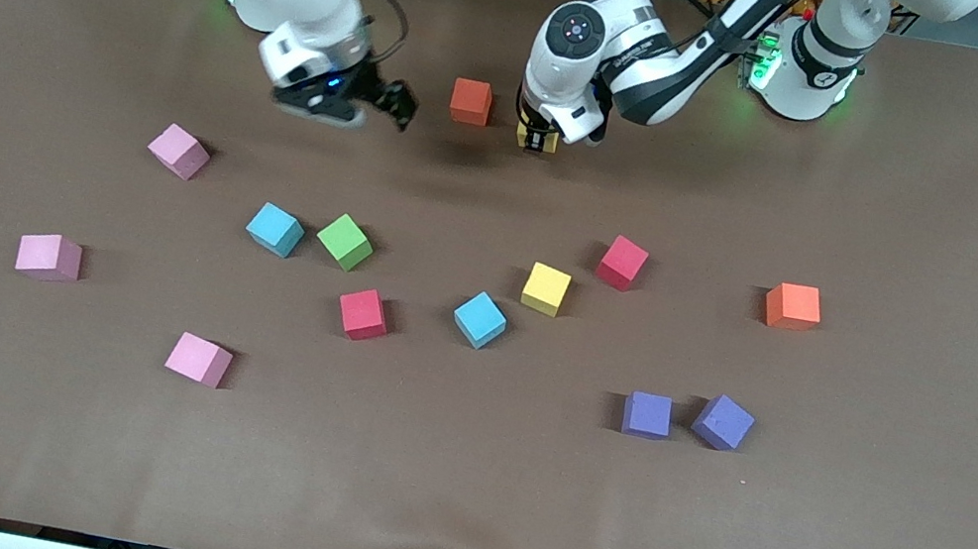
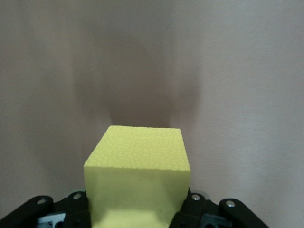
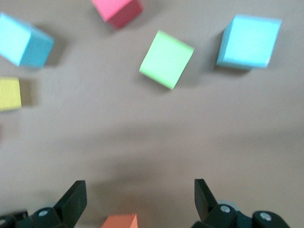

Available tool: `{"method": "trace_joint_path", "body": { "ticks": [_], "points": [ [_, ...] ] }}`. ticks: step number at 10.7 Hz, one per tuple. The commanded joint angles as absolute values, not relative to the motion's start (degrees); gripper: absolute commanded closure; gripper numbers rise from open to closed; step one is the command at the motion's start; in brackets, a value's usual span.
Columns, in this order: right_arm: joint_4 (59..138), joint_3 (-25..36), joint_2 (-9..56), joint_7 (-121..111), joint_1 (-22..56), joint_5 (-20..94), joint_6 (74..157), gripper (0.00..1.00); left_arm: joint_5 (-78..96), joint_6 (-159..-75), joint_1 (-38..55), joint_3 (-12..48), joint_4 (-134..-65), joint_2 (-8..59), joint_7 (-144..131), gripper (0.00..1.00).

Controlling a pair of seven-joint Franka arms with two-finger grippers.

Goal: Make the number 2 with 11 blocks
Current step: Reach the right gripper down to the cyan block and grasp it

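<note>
Front view shows one orange block [image 1: 470, 100] placed, left tool [image 1: 537, 140] gripping a yellow block [image 1: 537, 141] beside it, right tool [image 1: 367, 107] open, the others scattered.

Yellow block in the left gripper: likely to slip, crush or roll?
The yellow block shows a pebbly, matte foam-like face in the left wrist view, so it probably grips well and weighs little. The left gripper clamps it by flat sides; it may dent slightly. Being a cube, it should sit flat rather than roll.
</note>
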State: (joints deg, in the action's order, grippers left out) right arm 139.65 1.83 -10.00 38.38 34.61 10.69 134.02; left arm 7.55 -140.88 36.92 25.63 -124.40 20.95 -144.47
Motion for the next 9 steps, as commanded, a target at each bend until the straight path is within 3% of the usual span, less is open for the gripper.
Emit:
{"method": "trace_joint_path", "body": {
  "ticks": [1, 3, 6, 9],
  "points": [
    [131.7, 1.1, -1.0, 35.3, 25.8, 9.8, 133.6, 0.00, 3.2, -142.6, 38.7, 25.4, -123.1, 23.5, -149.8, 1.00],
    [125.5, 1.1, 6.5, 35.2, 21.1, 8.7, 133.6, 0.00, 1.7, -142.9, 40.7, 25.4, -121.9, 25.8, -152.7, 1.00],
    [125.4, 1.1, 9.2, 35.2, 14.2, 8.1, 133.6, 0.00, 1.0, -144.4, 41.4, 25.5, -121.6, 26.5, -153.0, 1.00],
    [125.5, 1.1, 12.9, 33.5, 12.8, 8.1, 135.4, 0.00, 0.9, -146.7, 42.6, 25.3, -121.5, 27.9, -153.4, 1.00]
  ]
}}
